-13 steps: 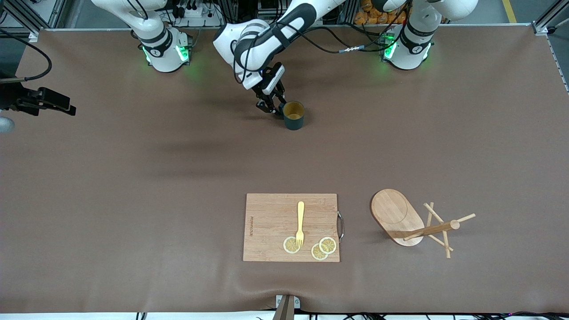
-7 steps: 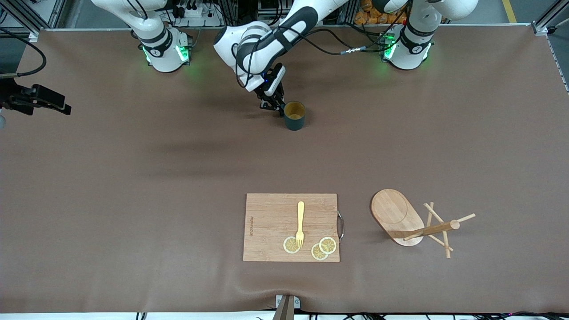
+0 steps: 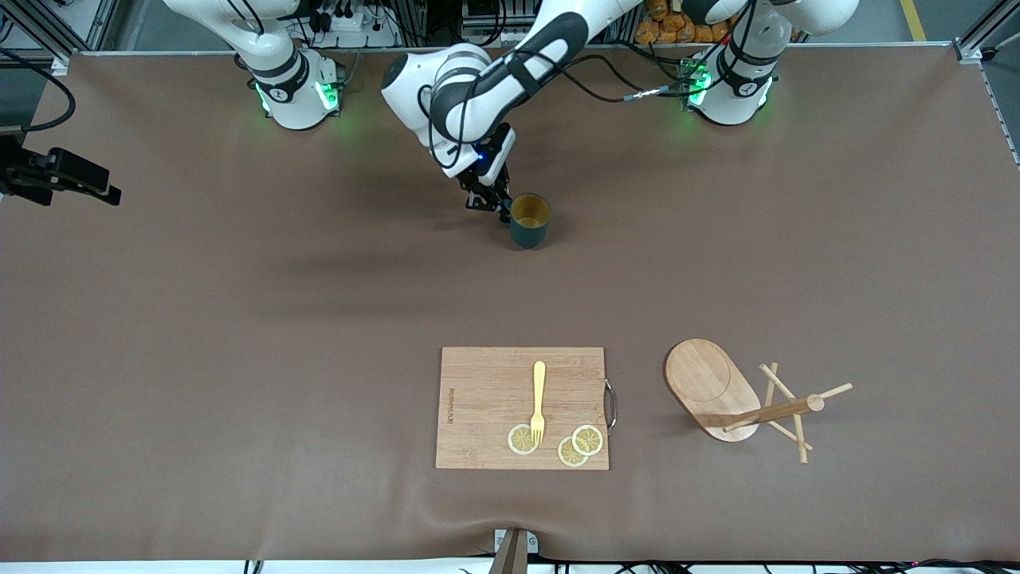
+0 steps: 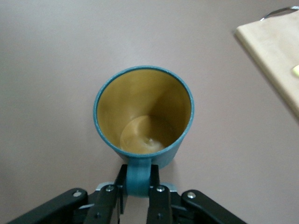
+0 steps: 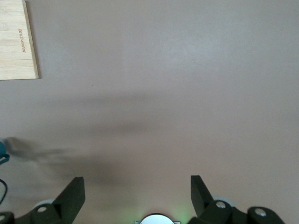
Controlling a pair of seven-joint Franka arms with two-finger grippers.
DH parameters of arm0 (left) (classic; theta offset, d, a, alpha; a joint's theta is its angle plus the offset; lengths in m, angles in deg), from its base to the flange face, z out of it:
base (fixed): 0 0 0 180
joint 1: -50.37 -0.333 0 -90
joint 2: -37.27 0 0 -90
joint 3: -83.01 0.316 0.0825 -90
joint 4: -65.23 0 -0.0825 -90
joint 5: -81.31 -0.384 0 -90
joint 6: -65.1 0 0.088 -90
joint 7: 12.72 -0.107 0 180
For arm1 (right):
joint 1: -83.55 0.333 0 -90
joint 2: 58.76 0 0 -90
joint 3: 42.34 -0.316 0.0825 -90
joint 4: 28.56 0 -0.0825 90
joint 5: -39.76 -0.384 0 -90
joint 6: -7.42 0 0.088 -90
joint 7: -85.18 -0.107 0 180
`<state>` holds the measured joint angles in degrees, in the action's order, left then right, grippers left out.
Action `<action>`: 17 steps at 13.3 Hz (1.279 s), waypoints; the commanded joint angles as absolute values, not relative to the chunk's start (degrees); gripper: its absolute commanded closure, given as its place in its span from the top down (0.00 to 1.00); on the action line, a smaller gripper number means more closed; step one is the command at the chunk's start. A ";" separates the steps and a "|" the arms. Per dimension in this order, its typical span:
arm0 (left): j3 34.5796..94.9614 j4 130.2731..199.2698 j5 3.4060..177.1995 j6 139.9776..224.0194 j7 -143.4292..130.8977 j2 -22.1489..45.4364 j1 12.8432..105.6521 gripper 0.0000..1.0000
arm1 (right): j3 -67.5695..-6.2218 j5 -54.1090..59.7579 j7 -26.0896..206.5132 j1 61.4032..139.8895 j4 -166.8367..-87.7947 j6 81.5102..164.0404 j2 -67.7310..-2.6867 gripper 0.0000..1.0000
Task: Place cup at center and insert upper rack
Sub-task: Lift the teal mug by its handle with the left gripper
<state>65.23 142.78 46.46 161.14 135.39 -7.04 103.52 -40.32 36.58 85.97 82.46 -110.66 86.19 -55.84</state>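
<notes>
front view: left pincer [image 3: 496,209] low over the surface [image 3: 239,319] near the robots' edge, fingers pinched on the loop handle of the cup [image 3: 529,220]. cup upright, handle at its 9 o'clock side, yellowish inside showing; whether it touches the surface or is just off it can't be told. w/ the frame as a clock face, cup sits at about 12, a little above ctr. cutting board [image 3: 522,407] at approx 6 o'clock, well apart from the cup, nearer the camera. on the board: yellow fork [image 3: 539,401], tines toward the camera, resting on one of three lemon slices [image 3: 579,446]. upper rack [image 3: 745,399] at approx 4 o'clock, toward the left arm's end, standing upright, oval base flat on the surface, post and pegs up in the air; beside the board, not touching. right arm waits; its black wrist part shows at the 9 o'clock edge.

left wrist view: cup [image 4: 144,115] seen from above, teal rim, tan interior; handle clamped betw. the two fingers [image 4: 159,200] of the left pincer [image 4: 138,198]. corner of cutting board [image 4: 275,56] at 2 o'clock.

right wrist view: right pincer [image 5: 135,196] spread wide, nothing betw. the fingers [image 5: 72,196], high over bare surface [image 5: 163,93]. corner of cutting board [image 5: 17,42] at 10 o'clock.
</notes>
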 commanded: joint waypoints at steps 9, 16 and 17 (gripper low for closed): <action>64.29 142.67 50.19 163.89 121.15 -1.50 91.86 0.00 | -41.20 36.33 86.15 81.09 -109.59 85.64 -55.68 1.00; 64.29 142.76 61.06 163.98 103.16 7.00 81.96 0.00 | -41.20 36.33 86.15 81.00 -109.59 85.64 -55.68 1.00; 64.29 142.84 64.23 163.89 98.34 9.73 79.32 0.00 | -41.20 36.42 86.23 81.09 -109.59 85.64 -55.68 1.00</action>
